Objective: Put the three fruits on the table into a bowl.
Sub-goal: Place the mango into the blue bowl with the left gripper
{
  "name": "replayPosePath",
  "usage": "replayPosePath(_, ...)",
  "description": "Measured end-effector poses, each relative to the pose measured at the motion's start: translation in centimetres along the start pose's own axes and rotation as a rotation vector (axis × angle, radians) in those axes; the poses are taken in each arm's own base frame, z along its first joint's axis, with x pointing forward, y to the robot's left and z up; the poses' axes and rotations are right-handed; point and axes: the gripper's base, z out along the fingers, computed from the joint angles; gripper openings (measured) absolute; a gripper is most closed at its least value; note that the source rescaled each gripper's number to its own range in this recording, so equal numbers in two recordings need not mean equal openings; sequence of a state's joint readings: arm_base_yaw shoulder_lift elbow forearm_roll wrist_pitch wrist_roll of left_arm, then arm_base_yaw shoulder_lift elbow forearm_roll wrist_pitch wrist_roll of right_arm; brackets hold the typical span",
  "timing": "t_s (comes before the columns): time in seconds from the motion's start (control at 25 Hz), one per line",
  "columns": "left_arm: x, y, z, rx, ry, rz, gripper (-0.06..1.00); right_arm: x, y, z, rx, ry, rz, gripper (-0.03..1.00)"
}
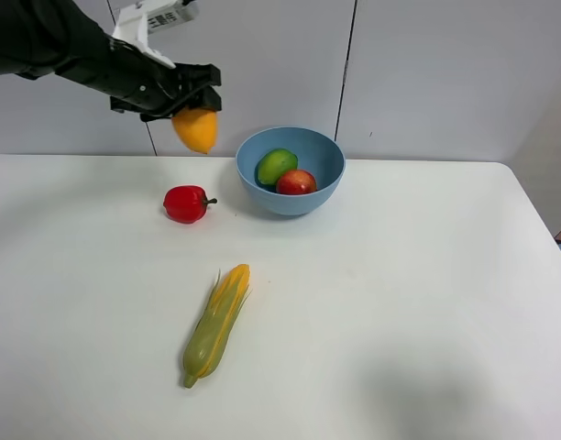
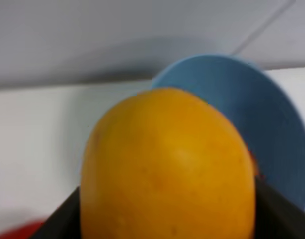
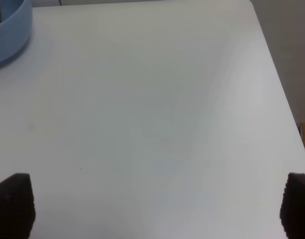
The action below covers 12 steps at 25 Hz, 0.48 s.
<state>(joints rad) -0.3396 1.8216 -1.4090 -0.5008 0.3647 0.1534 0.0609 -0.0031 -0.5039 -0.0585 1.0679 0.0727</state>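
Note:
My left gripper point(image 1: 192, 108) is shut on the orange-yellow mango point(image 1: 195, 129) and holds it in the air, left of the light-blue bowl point(image 1: 324, 148). The mango fills the left wrist view point(image 2: 167, 164), with the bowl point(image 2: 277, 129) behind it. The green lime point(image 1: 276, 166) and the red pomegranate point(image 1: 296, 182) lie inside the bowl. My right gripper point(image 3: 155, 206) is open and empty above bare white table point(image 3: 157, 114); the bowl's rim point(image 3: 10, 30) shows at that view's corner. The right arm does not show in the high view.
A small red bell pepper point(image 1: 186, 203) lies on the table point(image 1: 427, 302) left of the bowl, below the held mango. A yellow-green corn cob point(image 1: 216, 323) lies toward the front. A grey panelled wall stands behind the table.

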Motion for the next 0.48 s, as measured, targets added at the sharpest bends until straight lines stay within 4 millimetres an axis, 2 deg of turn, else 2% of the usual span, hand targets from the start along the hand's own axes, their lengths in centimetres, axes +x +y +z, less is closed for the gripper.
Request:
replayPosePath(0.16,1.4,-2.9,3.4,0.036,-0.042,0.073,0.02,0.0,0.0,0.0,0.000,0.000,0.000,0.99)
replayPosePath(0.28,2.5,-4.4,6.4,0.053,-0.048,0.114,0.02,0.0,0.0,0.0,0.000,0.000,0.000,0.99)
replayPosePath(0.48,3.3,-6.3,9.8,0.077,-0.080,0.150,0.02,0.0,0.0,0.0,0.000,0.000,0.000,0.99)
